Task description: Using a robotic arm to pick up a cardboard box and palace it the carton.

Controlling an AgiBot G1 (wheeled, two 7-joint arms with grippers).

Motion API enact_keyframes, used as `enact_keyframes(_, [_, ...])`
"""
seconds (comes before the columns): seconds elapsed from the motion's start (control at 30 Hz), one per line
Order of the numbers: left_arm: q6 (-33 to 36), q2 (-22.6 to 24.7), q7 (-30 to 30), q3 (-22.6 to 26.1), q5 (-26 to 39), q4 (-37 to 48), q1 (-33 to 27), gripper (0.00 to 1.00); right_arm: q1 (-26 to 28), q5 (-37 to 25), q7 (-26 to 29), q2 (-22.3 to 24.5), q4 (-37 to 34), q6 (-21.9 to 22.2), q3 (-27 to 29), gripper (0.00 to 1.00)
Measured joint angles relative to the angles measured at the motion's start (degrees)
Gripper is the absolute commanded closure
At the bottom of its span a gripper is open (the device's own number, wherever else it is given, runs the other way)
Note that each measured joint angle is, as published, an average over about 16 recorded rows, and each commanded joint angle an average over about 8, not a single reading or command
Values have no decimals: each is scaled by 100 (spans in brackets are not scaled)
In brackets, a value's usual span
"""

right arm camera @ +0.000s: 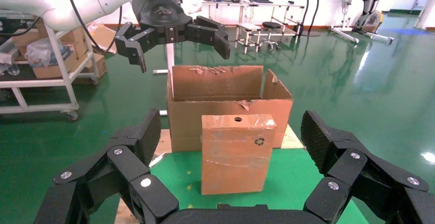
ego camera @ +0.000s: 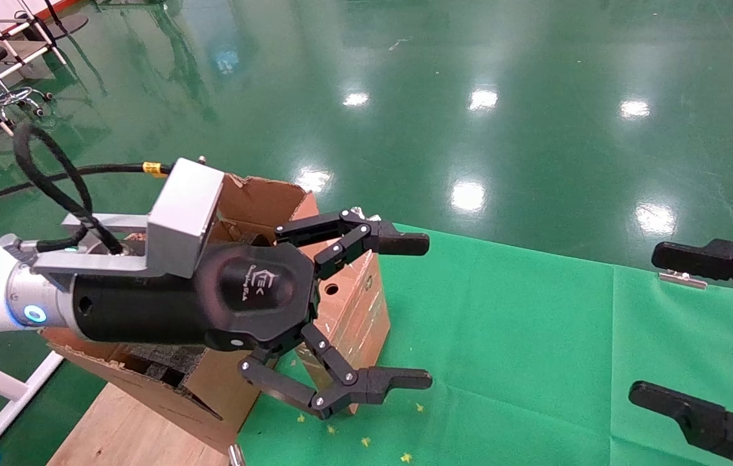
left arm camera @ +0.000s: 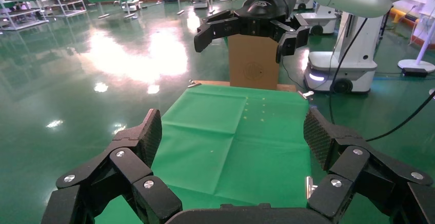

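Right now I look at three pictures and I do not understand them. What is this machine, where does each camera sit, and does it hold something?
It is a robot with two arms. One picture looks down from its head; the others come from cameras on each wrist. The left black linked-finger gripper hangs open above the small closed reddish-brown cardboard box, which stands upright on the green cloth, touching nothing. Behind the box is the large torn brown carton. The right black gripper waits open, farther along the cloth. Nothing is held.

Box [right arm camera: 236,153] upright on the tabletop [ego camera: 535,336], just clear of the carton [right arm camera: 225,108] behind it, at the robot's left; left end effector [ego camera: 366,310] above the box; right end effector [ego camera: 684,330] well apart at right.
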Motion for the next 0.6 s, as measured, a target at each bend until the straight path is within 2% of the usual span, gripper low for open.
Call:
enact_keyframes(0.4, [0,0,0,0,0,0,0,0,0,0,0,0,0,0,0,0])
enact_keyframes(0.43, [0,0,0,0,0,0,0,0,0,0,0,0,0,0,0,7])
enact_keyframes(0.6, [0,0,0,0,0,0,0,0,0,0,0,0,0,0,0,70])
